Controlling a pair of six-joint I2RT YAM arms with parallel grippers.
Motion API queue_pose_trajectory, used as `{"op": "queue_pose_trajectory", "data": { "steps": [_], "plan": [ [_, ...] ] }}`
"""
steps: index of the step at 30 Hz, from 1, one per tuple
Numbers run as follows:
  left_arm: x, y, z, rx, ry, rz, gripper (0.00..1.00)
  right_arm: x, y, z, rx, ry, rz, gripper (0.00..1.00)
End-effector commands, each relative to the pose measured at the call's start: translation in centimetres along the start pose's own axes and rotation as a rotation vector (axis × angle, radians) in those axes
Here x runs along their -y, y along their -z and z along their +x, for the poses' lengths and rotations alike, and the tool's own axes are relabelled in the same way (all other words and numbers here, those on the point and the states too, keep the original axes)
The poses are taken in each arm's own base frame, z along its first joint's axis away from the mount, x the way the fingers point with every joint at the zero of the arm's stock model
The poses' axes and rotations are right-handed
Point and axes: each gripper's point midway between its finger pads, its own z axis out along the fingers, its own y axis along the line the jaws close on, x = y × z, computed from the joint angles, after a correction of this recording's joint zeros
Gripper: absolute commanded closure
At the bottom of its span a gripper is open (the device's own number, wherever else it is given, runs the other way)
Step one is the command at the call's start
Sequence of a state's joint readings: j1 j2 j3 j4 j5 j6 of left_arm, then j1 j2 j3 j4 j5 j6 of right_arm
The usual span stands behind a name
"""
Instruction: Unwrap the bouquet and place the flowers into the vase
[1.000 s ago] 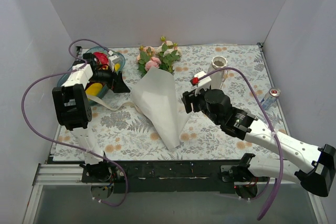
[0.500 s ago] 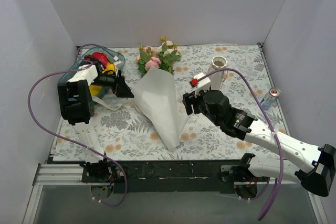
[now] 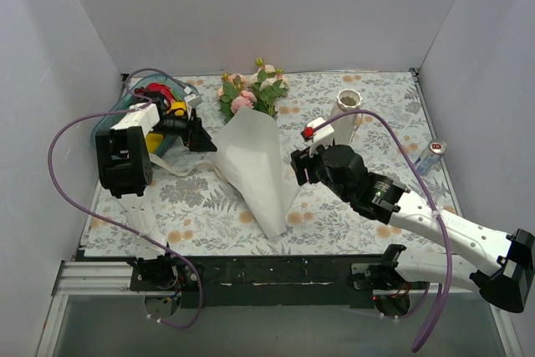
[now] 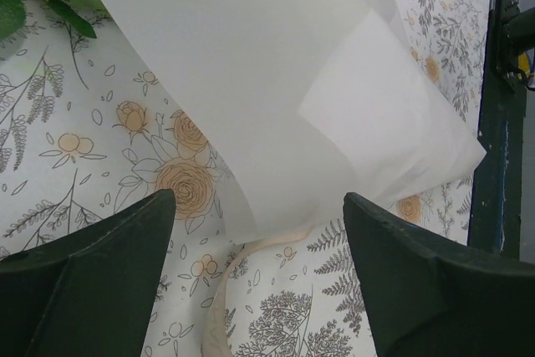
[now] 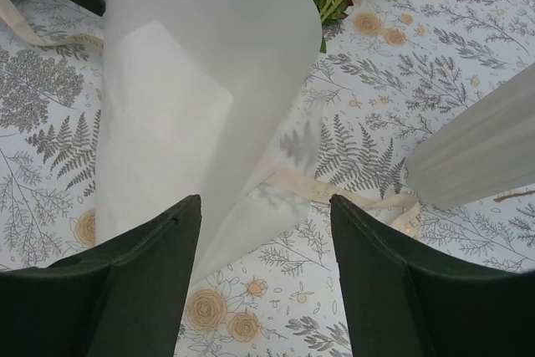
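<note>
The bouquet lies mid-table as a white paper cone (image 3: 255, 165), its tip toward the near edge. The flowers (image 3: 251, 94), pink and cream roses with green leaves, stick out of its far end. My left gripper (image 3: 205, 140) is open at the cone's left edge; in the left wrist view the left gripper (image 4: 257, 200) frames the paper (image 4: 276, 81) and a loose cream ribbon (image 4: 219, 290). My right gripper (image 3: 295, 166) is open at the cone's right side; the right wrist view has the right gripper (image 5: 266, 202) over the paper's (image 5: 192, 98) lower corner and ribbon (image 5: 334, 190). The white ribbed vase (image 3: 345, 114) stands behind it.
A blue tray of colourful fruit (image 3: 159, 99) sits at the far left behind the left arm. A small silver can (image 3: 435, 150) stands near the right wall. The table's dark front rail (image 4: 501, 123) runs just past the cone's tip. White walls close in three sides.
My left gripper has moved right, up to the cone's left edge, and its jaws have narrowed a little. The right arm and the bouquet have barely shifted.
</note>
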State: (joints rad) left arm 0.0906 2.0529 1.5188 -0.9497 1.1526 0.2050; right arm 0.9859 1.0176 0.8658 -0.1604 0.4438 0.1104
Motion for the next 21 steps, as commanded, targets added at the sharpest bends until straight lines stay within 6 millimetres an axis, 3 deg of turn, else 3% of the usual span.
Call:
{"op": "queue_pose_trajectory", "data": {
  "steps": [1,4,9,15,18,21],
  "plan": [
    [0.7,-0.7,0.0,0.005,-0.001,0.067,0.28,0.1,0.7,-1.9,0.055,-0.029,0.005,0.3],
    [0.8,-0.6,0.9,-0.036,0.039,0.08,0.35,0.1,0.5,-1.9,0.053,-0.028,0.009,0.3],
    [1.7,-0.1,0.8,-0.063,0.048,0.087,0.49,-0.1,0.4,-2.2,0.061,-0.034,0.005,0.3],
    [2.5,0.5,-1.5,-0.038,0.05,0.107,0.7,-0.2,0.3,-2.1,0.063,-0.04,0.004,0.3],
    [3.2,0.7,-2.5,-0.031,0.058,0.125,0.76,-0.1,0.4,-2.2,0.067,-0.045,0.008,0.3],
    [3.7,0.7,-3.1,-0.038,0.043,0.121,0.93,0.2,0.6,-2.2,0.068,-0.049,0.021,0.31]
  ]
}}
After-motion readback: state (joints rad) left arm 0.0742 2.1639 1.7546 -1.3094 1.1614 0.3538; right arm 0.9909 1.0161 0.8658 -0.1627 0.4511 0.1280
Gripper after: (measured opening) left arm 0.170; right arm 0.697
